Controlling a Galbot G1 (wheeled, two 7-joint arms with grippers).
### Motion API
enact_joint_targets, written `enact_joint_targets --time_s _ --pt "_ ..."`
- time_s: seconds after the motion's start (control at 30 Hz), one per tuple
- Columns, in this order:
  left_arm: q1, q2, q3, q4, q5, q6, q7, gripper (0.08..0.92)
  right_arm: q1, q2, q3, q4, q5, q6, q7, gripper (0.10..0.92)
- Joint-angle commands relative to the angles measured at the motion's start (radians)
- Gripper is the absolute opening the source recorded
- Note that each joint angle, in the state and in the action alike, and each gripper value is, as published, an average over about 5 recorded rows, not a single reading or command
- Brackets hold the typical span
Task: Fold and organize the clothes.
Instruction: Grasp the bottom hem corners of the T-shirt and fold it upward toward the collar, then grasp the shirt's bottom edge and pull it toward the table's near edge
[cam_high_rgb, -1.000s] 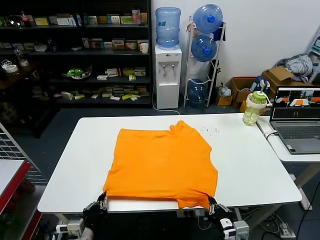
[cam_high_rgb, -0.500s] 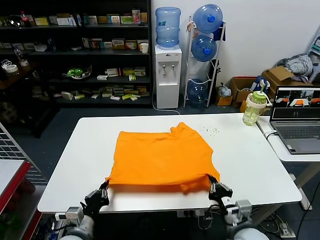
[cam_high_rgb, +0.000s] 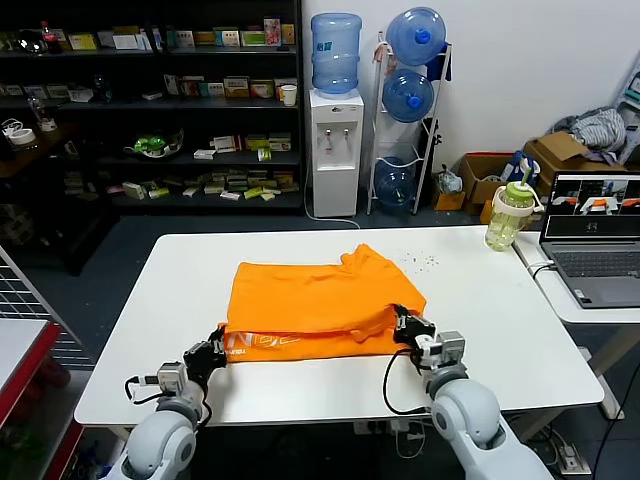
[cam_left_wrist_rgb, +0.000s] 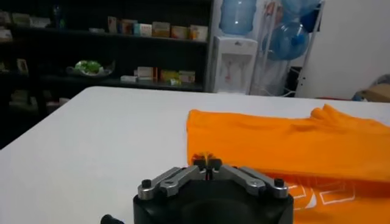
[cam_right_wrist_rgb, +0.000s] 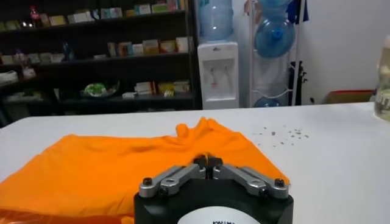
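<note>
Head view showed the T-shirt (cam_high_rgb: 318, 305) lying on the white counter (cam_high_rgb: 500, 320), toward the middle, with its near hem now lifted and carried away from the robot. A second ago that hem hung at the counter's front edge; half a second ago it was raised off the edge; now it sat folded back over the body of the shirt, so the white lettering (cam_high_rgb: 262, 343) faced up on the turned-over strip. Left tool (cam_high_rgb: 216, 350) was at the left front corner of the fold, right tool (cam_high_rgb: 404, 322) at the right front corner, slightly farther in. Both were starting to open on the hem: left wrist view showed a bit of orange cloth still between the tips (cam_left_wrist_rgb: 207, 162), right wrist view the same (cam_right_wrist_rgb: 207, 161). Right side of the fold bunched a little near the tool. Judgement: first bottom-to-top fold was underway, roughly a third of the shirt's length covered, not yet laid flat or fully released. Next likely needs letting go of the hem completely. Risk: uneven travel between arms skewing the fold, given the right corner led. Bottle (cam_high_rgb: 508, 214) and laptop (cam_high_rgb: 596, 238) stood well apart on the right.
</note>
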Motion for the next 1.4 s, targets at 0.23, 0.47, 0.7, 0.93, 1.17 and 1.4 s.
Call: enact_joint_targets --time_s 0.23,0.47,0.7,0.93,1.17,1.4 --pt "0.102 0.037 -0.025 -0.112 -0.008 0.056 -0.012 0.416 -0.041 -0.047 0.051 -0.012 -0.017 -0.001 -0.030 0.506" --pt "0.192 -0.016 -0.042 -0.108 0.011 0.054 0.015 0.607 -0.166 -0.109 0.123 -0.017 -0.008 0.004 -0.077 0.706" --pt "0.135 -0.041 -0.040 -0.030 0.027 0.027 0.025 0.791 -0.155 -0.095 0.121 -0.050 0.035 -0.031 -0.079 0.818" --pt "0.104 -0.034 -0.037 -0.006 0.026 0.016 0.022 0.822 -0.139 -0.084 0.105 -0.055 0.076 -0.069 -0.073 0.771" --pt "0.099 -0.032 -0.027 -0.002 0.023 0.015 0.022 0.784 -0.144 -0.086 0.103 -0.046 0.096 -0.094 -0.058 0.575" --pt "0.105 -0.035 -0.017 -0.008 0.023 0.015 0.017 0.593 -0.153 -0.087 0.105 -0.031 0.104 -0.089 -0.049 0.376"
